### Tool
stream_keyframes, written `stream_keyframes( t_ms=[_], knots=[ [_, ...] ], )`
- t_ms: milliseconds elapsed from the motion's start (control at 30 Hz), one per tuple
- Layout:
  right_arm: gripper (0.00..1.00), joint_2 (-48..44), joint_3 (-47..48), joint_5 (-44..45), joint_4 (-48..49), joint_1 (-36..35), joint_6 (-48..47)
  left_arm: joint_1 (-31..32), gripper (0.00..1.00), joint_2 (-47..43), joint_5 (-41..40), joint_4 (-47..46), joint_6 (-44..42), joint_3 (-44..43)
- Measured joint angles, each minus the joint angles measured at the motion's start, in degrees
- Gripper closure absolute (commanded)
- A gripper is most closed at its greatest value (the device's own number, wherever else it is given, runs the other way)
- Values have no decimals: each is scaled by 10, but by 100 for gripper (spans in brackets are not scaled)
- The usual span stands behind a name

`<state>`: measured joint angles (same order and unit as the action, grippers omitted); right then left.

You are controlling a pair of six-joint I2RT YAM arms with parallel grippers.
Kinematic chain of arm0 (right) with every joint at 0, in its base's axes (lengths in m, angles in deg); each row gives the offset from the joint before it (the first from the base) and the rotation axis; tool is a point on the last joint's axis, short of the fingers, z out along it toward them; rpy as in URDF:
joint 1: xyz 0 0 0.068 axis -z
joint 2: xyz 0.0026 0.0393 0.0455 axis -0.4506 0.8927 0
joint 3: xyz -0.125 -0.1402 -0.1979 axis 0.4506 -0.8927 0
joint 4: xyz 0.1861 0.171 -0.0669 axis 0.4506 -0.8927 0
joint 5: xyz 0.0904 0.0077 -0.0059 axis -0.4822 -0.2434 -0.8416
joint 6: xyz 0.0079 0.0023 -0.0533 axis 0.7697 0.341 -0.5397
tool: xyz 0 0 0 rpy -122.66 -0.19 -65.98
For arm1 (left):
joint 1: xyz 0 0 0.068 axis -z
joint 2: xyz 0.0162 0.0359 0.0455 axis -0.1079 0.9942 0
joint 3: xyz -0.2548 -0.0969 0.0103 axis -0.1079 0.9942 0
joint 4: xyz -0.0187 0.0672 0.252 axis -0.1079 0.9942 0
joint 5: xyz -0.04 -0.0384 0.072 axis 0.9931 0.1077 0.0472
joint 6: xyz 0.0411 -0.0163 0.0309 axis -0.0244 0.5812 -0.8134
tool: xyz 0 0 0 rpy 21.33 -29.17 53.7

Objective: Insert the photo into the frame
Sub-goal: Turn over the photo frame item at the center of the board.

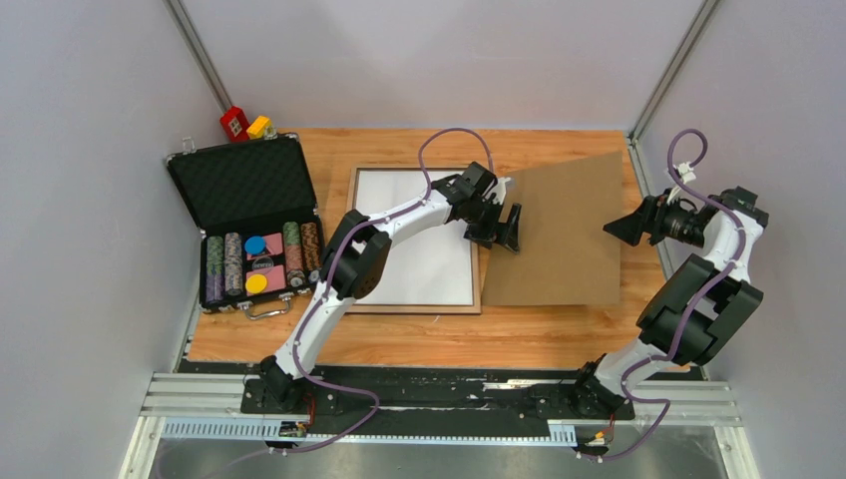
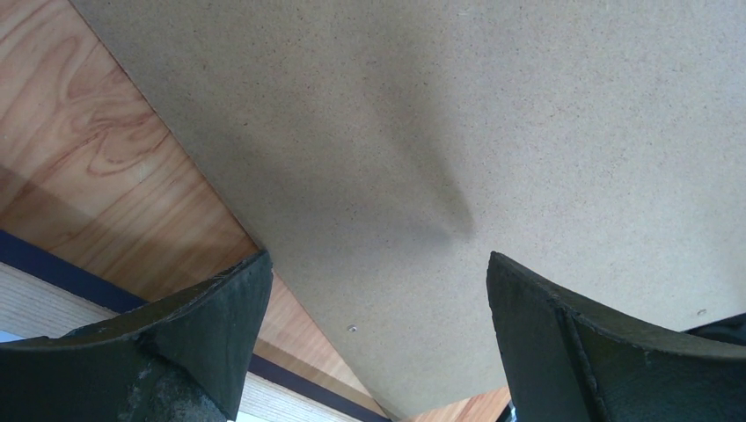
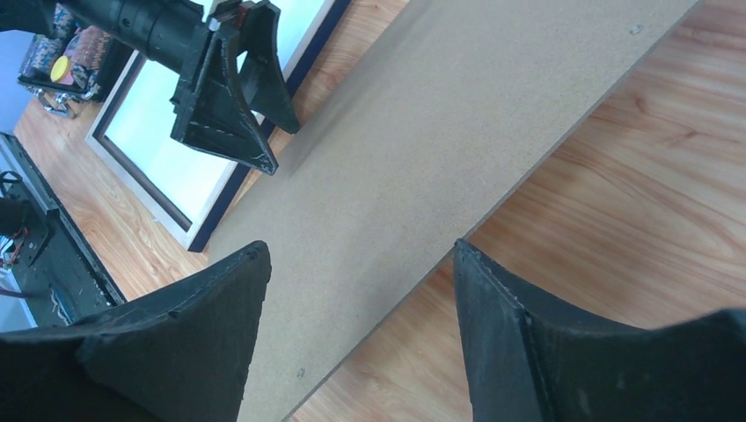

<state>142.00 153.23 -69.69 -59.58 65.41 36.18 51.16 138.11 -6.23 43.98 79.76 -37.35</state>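
Note:
The frame (image 1: 414, 309) lies flat left of centre, with a thin tan border; its navy edge shows in the left wrist view (image 2: 53, 268) and the right wrist view (image 3: 207, 237). A plain white sheet (image 1: 409, 235) fills its opening. No sunflower print shows in any view. The brown hardboard panel (image 1: 559, 239) lies to the frame's right, close to its right edge. My left gripper (image 1: 497, 238) is open and empty, just above the panel's left part (image 2: 440, 132). My right gripper (image 1: 621, 228) is open and empty over the panel's right edge (image 3: 422, 149).
An open black case of poker chips (image 1: 254, 225) stands at the left edge of the table. Red and yellow blocks (image 1: 235, 123) sit at the back left corner. Grey walls close in the table on three sides.

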Motion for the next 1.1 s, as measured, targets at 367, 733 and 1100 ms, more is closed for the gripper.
stream_keyframes(
  t_ms=[367,733,1100],
  knots=[
    [30,-3,21,-88,-109,1,-84,-1,0,0,0,3,0,0],
    [32,-17,-80,-39,60,-20,172,3,0,1,3,-13,-2,0],
    [36,17,-82,-16,146,-24,351,6,0,4,8,-27,-3,0]
  ],
)
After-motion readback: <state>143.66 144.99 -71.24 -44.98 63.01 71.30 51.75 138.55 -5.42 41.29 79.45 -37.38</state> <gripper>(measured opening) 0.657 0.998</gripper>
